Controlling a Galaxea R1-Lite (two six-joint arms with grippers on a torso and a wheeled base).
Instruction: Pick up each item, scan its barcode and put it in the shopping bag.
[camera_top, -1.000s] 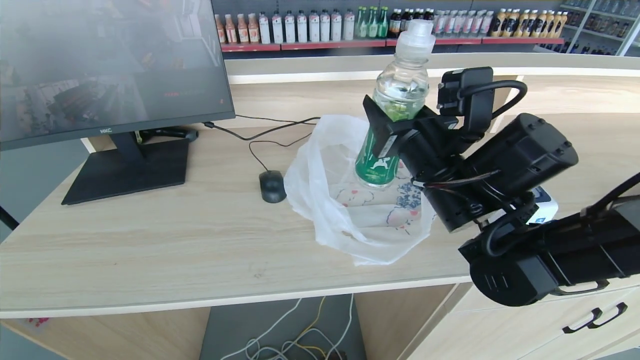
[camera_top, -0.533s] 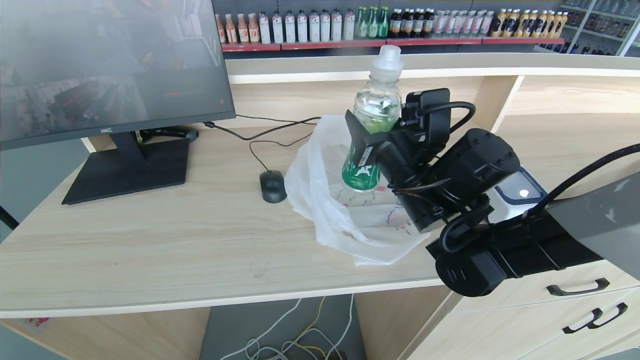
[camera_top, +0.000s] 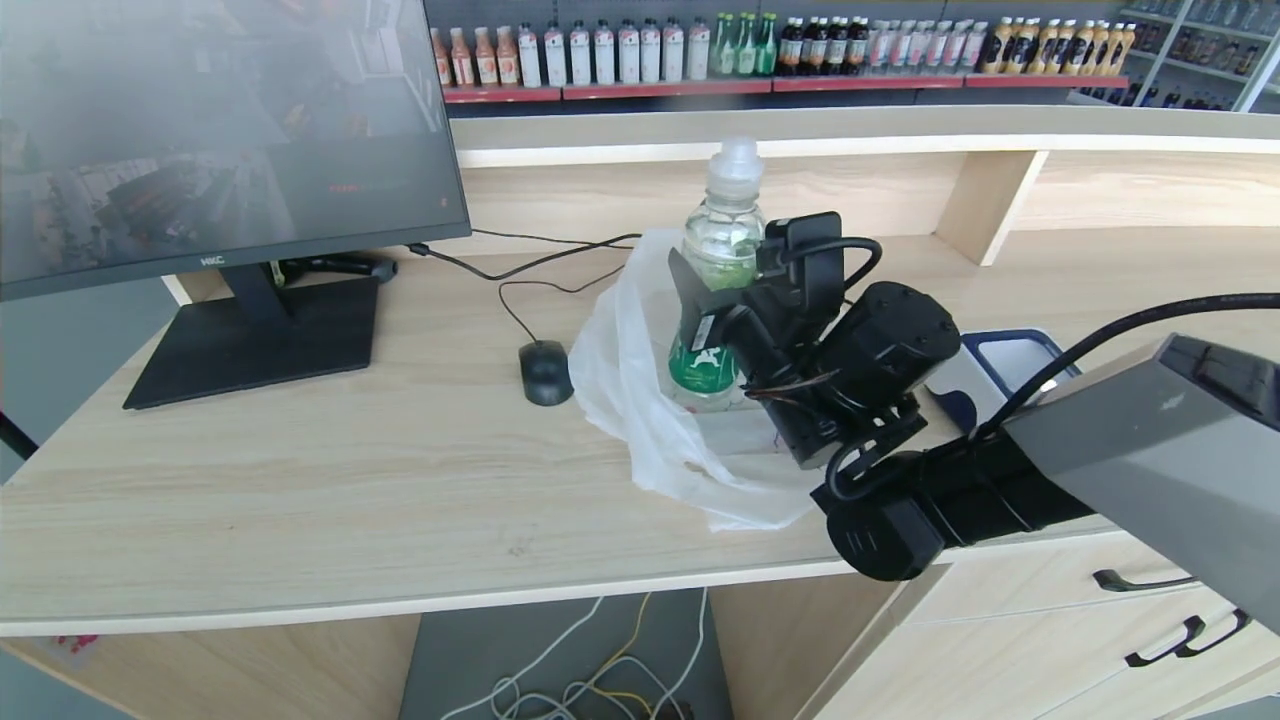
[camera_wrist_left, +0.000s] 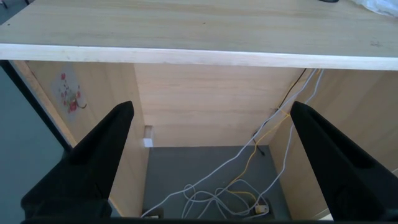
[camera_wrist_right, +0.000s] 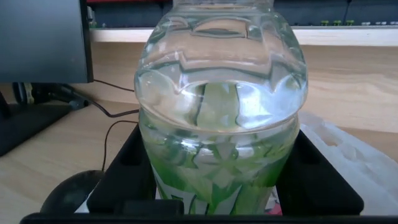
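Note:
A clear drink bottle with a green label and a white cap stands upright inside the mouth of the white plastic shopping bag on the counter. My right gripper is shut on the bottle around its middle. In the right wrist view the bottle sits between the two black fingers. My left gripper hangs open in front of the counter's front edge, with nothing between its fingers.
A monitor on a black stand is at the counter's left, a black mouse lies just left of the bag, and a blue-rimmed scanner sits to the right. Drawers are below right. Cables lie under the counter.
My right arm has carried the bottle down and to the left, from above the bag into its opening. The scanner at the right has come more fully into sight.

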